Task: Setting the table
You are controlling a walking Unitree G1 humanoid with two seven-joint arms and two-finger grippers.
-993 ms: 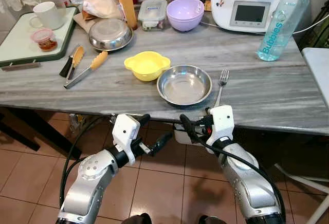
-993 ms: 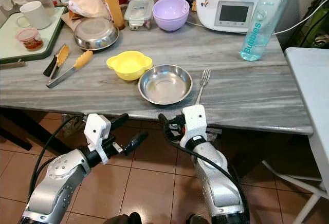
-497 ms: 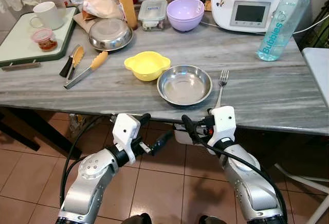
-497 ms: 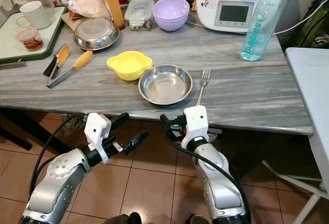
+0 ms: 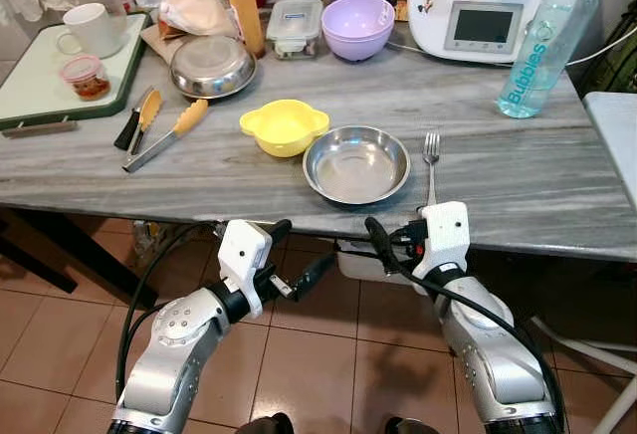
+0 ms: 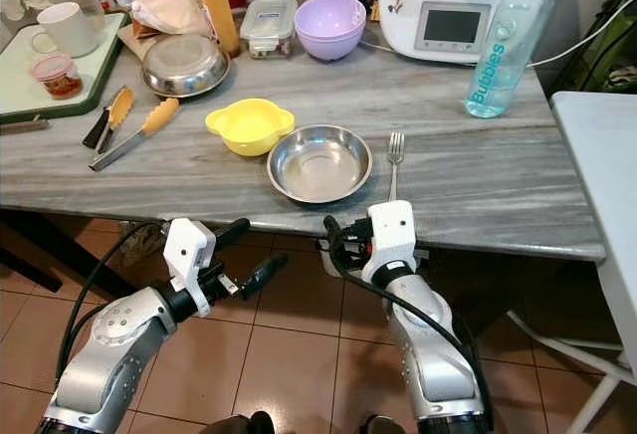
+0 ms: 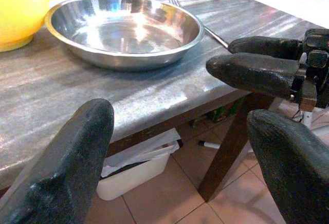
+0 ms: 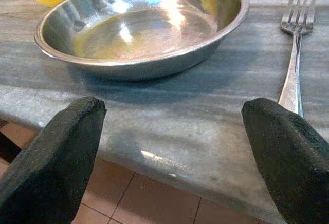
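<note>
A steel bowl [image 5: 356,163] sits near the front edge of the grey marble table [image 5: 518,185]. A fork [image 5: 431,160] lies straight just right of it, and a yellow bowl [image 5: 284,125] touches its left rim. My right gripper [image 5: 385,245] is just above table height at the front edge, by the fork's handle, and is open with nothing in it; its fingers [image 8: 56,157] stand wide apart before the bowl [image 8: 139,29] and fork [image 8: 295,54]. My left gripper [image 5: 297,253] is open and empty in front of the edge, left of the bowl [image 7: 123,29].
Tongs [image 5: 164,135] and a spatula lie at the left. Behind are a second steel bowl [image 5: 212,66], a purple bowl [image 5: 358,26], a white appliance [image 5: 483,6] and a water bottle [image 5: 542,41]. A green tray [image 5: 30,86] holds a mug. A white bin [image 5: 363,263] stands under the table.
The fork's handle has swung to the right, so it now lies straight instead of slanted. My right gripper has shifted slightly right at the table edge. The left arm has not moved.
</note>
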